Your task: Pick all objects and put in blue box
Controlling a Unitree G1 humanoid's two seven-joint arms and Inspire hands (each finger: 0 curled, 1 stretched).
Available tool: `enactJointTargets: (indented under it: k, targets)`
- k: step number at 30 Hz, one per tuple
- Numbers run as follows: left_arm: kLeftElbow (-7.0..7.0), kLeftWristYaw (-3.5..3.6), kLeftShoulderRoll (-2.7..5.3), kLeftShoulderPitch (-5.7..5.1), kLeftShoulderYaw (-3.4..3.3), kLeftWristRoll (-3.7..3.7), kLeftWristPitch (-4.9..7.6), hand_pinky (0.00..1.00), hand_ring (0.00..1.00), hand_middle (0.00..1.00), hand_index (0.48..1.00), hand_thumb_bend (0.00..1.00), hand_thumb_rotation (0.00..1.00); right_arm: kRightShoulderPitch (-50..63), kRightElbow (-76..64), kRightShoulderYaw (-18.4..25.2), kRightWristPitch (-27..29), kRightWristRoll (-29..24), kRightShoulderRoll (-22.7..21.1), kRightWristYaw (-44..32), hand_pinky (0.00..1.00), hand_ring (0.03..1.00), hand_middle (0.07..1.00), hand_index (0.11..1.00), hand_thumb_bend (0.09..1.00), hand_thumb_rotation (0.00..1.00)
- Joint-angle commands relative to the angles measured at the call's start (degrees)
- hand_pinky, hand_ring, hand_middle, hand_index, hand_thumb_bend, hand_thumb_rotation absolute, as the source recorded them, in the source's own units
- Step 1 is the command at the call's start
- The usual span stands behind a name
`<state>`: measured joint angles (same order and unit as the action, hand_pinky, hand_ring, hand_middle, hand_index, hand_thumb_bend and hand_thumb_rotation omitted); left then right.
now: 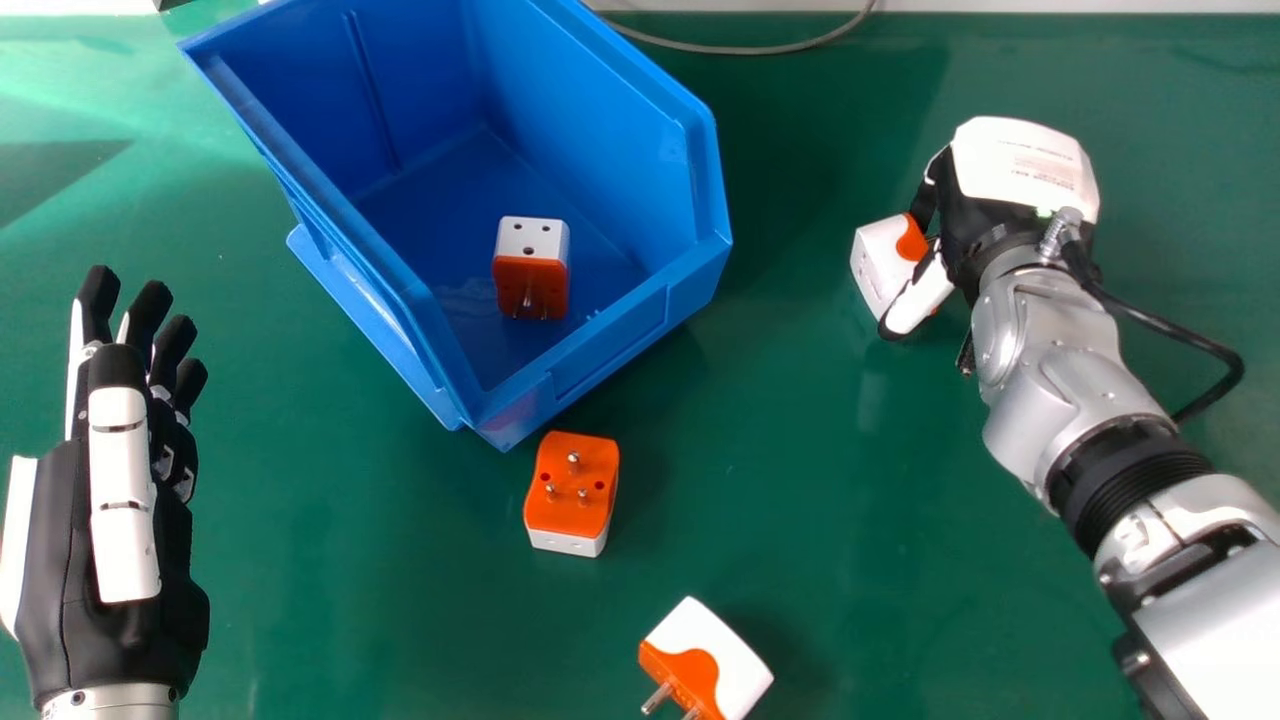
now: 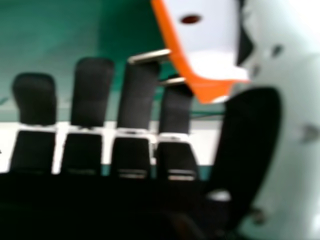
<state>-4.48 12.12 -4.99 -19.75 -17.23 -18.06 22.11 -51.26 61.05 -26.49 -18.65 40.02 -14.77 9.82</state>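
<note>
My right hand [image 1: 1000, 185] is at the right of the head view beside a white and orange adapter [image 1: 880, 265], its thumb partly over it. In the right hand view the hand [image 2: 137, 102] has its fingers extended, and the adapter [image 2: 212, 40] lies between them and the thumb, pins toward the fingers. My left hand [image 1: 120, 480] is open at the left, holding nothing. The blue box [image 1: 590, 370] holds one adapter [image 1: 532, 270]. Another adapter [image 1: 572, 490] lies in front of the box with pins up, and a third [image 1: 715, 655] sits near the bottom edge.
A grey cable [image 1: 740, 48] runs along the table's far edge behind the box. Green tabletop [image 1: 780, 430] lies between the box and my right arm. A black cable [image 1: 1180, 325] loops out beside the right wrist.
</note>
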Motion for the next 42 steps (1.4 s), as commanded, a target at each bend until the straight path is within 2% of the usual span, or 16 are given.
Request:
enactJointTargets:
  k: [1,11,14,19,23,25,27,31,37,42]
  targets:
    - [-1.51,-0.14,0.15,-0.53,-0.34,0.13,0.69,0.98,0.96,0.97,0.992,0.46,0.95,-1.54,0.83,0.15,0.71,-0.13,-0.13,2.01,0.21,0.300,0.420,0.530,0.569,0.04]
    - [-1.53,0.03,0.12,-0.58,-0.38,-0.22,0.61,0.98,0.96,0.96,0.993,0.46,0.95,-1.51,2.49,-0.57,1.28,0.28,0.02,4.08,0.18,0.257,0.450,0.498,0.535,0.01]
    - [-1.71,-0.11,0.04,-0.63,-0.35,0.13,0.51,0.98,0.96,0.96,0.992,0.46,0.94,-1.29,2.30,-0.44,1.63,0.14,-0.10,4.54,0.17,0.245,0.460,0.491,0.531,0.00]
    - [-1.79,-0.23,0.00,-0.52,-0.36,0.13,0.33,0.98,0.95,0.96,0.990,0.46,0.94,-1.24,2.11,0.06,1.46,-0.35,-0.05,4.42,0.16,0.230,0.465,0.487,0.529,0.00]
    - [-1.93,-0.52,-0.07,-0.52,-0.39,0.46,0.22,0.98,0.95,0.96,0.989,0.46,0.94,-0.87,1.76,0.05,1.97,-0.17,-0.28,5.25,0.15,0.222,0.467,0.485,0.528,0.00]
    - [-1.90,-0.36,-0.08,-0.47,-0.37,0.17,0.18,0.97,0.95,0.96,0.987,0.46,0.94,-0.82,1.56,0.13,1.85,-0.19,-0.25,5.50,0.16,0.224,0.468,0.485,0.527,0.00]
    - [-1.97,-0.28,-0.11,-0.49,-0.33,0.04,0.05,0.98,0.95,0.96,0.986,0.46,0.94,-1.04,1.64,0.21,1.48,-0.31,-0.10,5.19,0.16,0.226,0.469,0.485,0.527,0.00]
    - [-2.40,-0.64,-0.10,-0.54,-0.31,0.32,-0.44,0.98,0.96,0.96,0.987,0.47,0.94,-1.63,1.70,0.84,0.90,-1.12,0.26,3.72,0.15,0.218,0.469,0.483,0.528,0.00]
    - [-2.74,-0.48,-0.10,-0.68,-0.37,0.10,-0.83,0.98,0.96,0.96,0.987,0.47,0.94,-2.27,1.59,0.87,0.12,-1.91,0.17,0.91,0.17,0.244,0.445,0.499,0.525,0.00]
    - [-2.80,-0.46,0.03,-0.76,-0.29,0.32,-0.58,0.98,0.96,0.96,0.987,0.47,0.94,-2.63,1.32,1.10,-0.29,-2.17,0.01,-0.98,0.19,0.267,0.433,0.511,0.523,0.00]
